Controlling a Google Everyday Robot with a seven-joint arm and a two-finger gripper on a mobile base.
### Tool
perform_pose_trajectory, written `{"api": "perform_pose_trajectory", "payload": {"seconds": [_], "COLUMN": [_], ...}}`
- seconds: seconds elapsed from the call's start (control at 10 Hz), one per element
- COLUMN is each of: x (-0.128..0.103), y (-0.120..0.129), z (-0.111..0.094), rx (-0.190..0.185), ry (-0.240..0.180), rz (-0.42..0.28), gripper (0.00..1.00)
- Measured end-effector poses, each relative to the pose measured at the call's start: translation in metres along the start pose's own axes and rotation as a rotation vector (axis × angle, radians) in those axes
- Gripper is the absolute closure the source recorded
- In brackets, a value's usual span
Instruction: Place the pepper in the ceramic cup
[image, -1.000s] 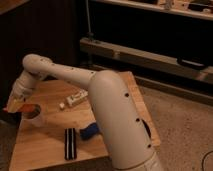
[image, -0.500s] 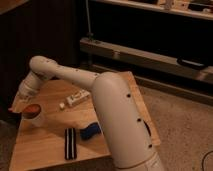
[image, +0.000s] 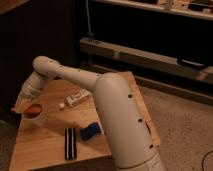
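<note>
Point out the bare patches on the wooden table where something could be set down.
Free: the near-left table corner, bordered by the ceramic cup and black striped object; also the strip between cup and white tube. Crowded: the far-left edge, where the gripper hangs just above the cup holding the pepper, and around the blue cloth beside the arm.

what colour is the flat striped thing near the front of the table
Black with white stripes: the flat rectangular object, in the camera view. The end effector is over the white ceramic cup.

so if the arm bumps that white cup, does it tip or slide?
Probably slides: the ceramic cup looks squat and sits flat on the wooden table. The pepper inside adds little weight. It likely chips if it falls. The pincer hangs just above its rim.
</note>
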Motion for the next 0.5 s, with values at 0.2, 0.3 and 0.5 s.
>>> {"api": "perform_pose_trajectory", "payload": {"seconds": [0.2,0.3,0.5], "x": [-0.0013,-0.0019,0.0003], "y": [0.0008,0.0012,0.0012], "z": [-0.0012,-0.0018,-0.0060], "rx": [0.008,0.012,0.026], "ry": [-0.007,-0.009,-0.011], "rz": [0.004,0.006,0.018], "gripper": [0.40,0.40,0.40]}}
